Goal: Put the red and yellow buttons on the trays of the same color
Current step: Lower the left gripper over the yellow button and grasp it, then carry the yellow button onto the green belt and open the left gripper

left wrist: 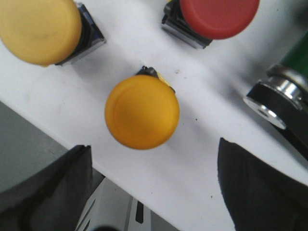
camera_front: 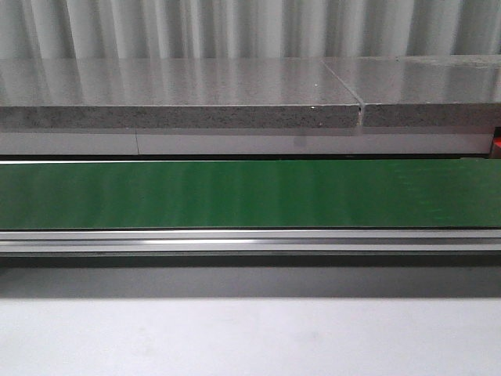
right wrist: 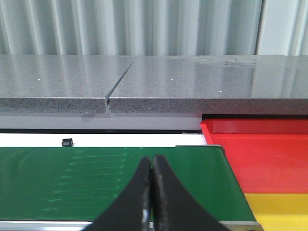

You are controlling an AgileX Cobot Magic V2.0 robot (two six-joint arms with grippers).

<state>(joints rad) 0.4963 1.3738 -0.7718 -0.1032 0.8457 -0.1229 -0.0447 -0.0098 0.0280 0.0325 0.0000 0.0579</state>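
Left hand spread above orange-yellow button: likely light, rigid, smooth-domed; grip cap's sides; right hand closed, empty.

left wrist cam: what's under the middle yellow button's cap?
The yellow button stands on a white surface. Its round cap covers nearly all of its body; only a dark corner with a bit of yellow shows at one edge. The rest of the base is hidden.

A long green conveyor belt runs straight across, with a silver metal rail along its near edge. Behind it sits a grey speckled stone slab, split by a seam. Corrugated metal wall at the back, pale table up front.
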